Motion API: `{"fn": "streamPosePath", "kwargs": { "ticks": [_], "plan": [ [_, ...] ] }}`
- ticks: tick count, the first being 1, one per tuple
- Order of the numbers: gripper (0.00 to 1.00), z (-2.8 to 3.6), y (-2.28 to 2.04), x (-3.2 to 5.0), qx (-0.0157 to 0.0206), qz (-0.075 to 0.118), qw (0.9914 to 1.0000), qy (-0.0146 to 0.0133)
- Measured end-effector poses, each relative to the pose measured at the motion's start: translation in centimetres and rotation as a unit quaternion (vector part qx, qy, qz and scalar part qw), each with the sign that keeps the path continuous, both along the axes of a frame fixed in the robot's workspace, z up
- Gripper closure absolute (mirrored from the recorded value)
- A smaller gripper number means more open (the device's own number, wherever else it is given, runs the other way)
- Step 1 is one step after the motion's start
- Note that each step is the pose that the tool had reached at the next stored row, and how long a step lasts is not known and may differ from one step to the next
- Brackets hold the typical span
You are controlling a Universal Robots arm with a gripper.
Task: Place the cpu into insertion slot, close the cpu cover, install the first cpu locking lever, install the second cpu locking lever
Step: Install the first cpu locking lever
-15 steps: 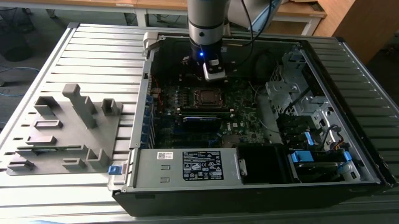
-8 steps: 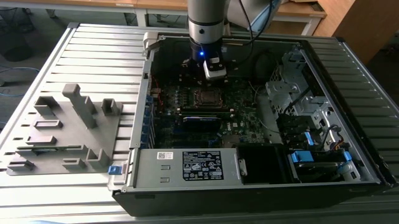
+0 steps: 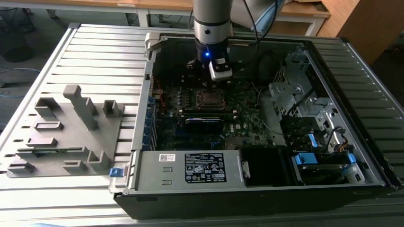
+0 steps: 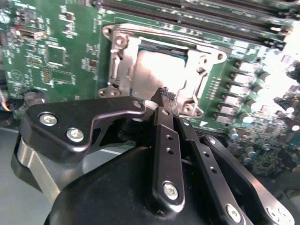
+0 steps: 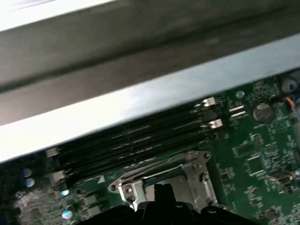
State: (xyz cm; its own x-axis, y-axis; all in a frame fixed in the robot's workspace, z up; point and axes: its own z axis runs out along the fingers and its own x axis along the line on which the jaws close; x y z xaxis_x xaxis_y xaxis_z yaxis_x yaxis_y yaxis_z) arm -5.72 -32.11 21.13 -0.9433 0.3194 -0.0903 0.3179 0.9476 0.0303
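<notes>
The insertion slot (image 3: 208,98) sits in the middle of the green motherboard inside the open computer case. The silvery cpu cover (image 4: 123,61) lies flat over it, and the pale top of the cpu (image 4: 157,68) shows through its square opening. A thin metal lever rod (image 4: 187,41) runs along one side of the cover, square to the memory slots. My gripper (image 4: 166,95) is shut with nothing between its black fingers; its tips sit low at the socket's edge, on the side away from the memory slots. In the first wrist view the gripper (image 5: 161,188) hides part of the cover (image 5: 197,180). In the exterior view the gripper (image 3: 213,84) hangs just above the slot.
Long black memory slots (image 5: 136,140) lie close beside the socket, with the case's metal wall (image 5: 140,93) behind them. A power supply (image 3: 189,168) and drive bays (image 3: 303,94) fill other parts of the case. A grey fixture (image 3: 63,132) rests on the slatted table at the exterior view's left.
</notes>
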Motion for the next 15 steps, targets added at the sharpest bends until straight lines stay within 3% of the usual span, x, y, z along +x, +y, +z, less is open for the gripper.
{"fn": "streamPosePath", "kwargs": {
  "ticks": [4,10,15],
  "plan": [
    [0.89,-0.08,0.0,0.86,-0.0001,0.005,0.99999,0.0014],
    [0.89,0.13,0.0,0.91,-0.0044,0.008,0.99996,0.0018],
    [0.89,0.29,-0.19,0.9,-0.0052,0.008,0.99995,0.0018]
  ]
}}
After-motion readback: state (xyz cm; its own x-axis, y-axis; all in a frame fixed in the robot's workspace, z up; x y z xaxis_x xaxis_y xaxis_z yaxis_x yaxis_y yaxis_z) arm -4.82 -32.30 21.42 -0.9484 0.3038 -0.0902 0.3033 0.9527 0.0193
